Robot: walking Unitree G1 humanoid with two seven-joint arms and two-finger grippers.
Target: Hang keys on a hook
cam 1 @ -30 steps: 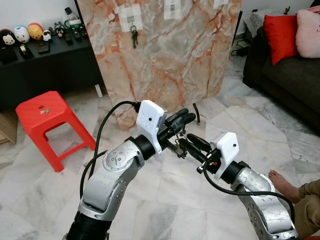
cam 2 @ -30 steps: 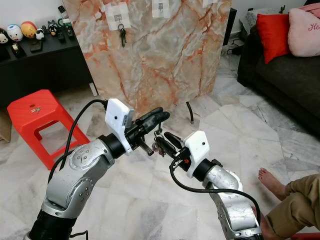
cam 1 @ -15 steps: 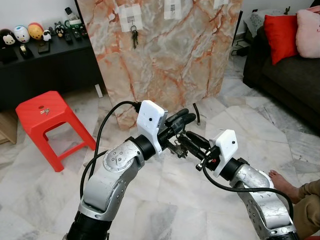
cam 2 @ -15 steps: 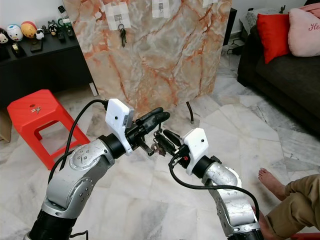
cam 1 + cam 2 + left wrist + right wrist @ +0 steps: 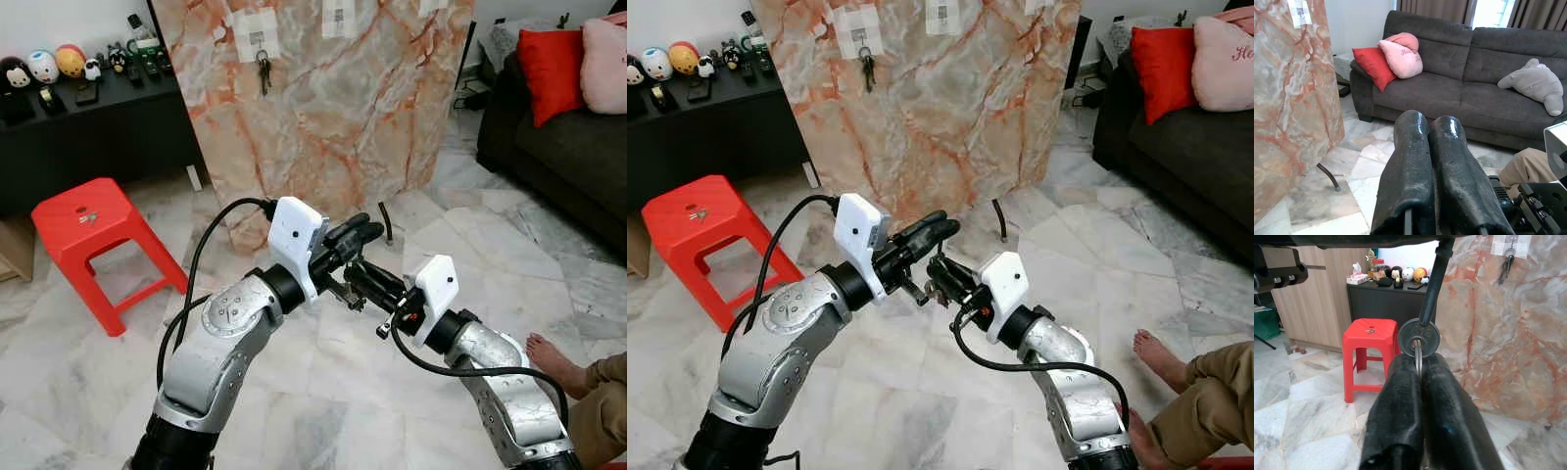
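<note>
Over the last second the right pincer [image 5: 364,278] has slid in toward the left pincer [image 5: 355,235] until the two nearly meet in front of the robot's chest, and the keys [image 5: 1419,339] now sit between them. In the right wrist view the right pincer's fingers are pressed together on the key ring, a round-headed key standing at 12 o'clock above the tips. The left pincer's fingers [image 5: 1422,171] look closed, but whether they grip the bunch I cannot tell. This reads as a handover to the right arm. The marble panel [image 5: 333,108] stands well away at 12 o'clock, one key set [image 5: 263,70] already hanging at its 11 o'clock corner; the hook [image 5: 338,16] beside it looks free, so the hanging itself is not yet begun.
</note>
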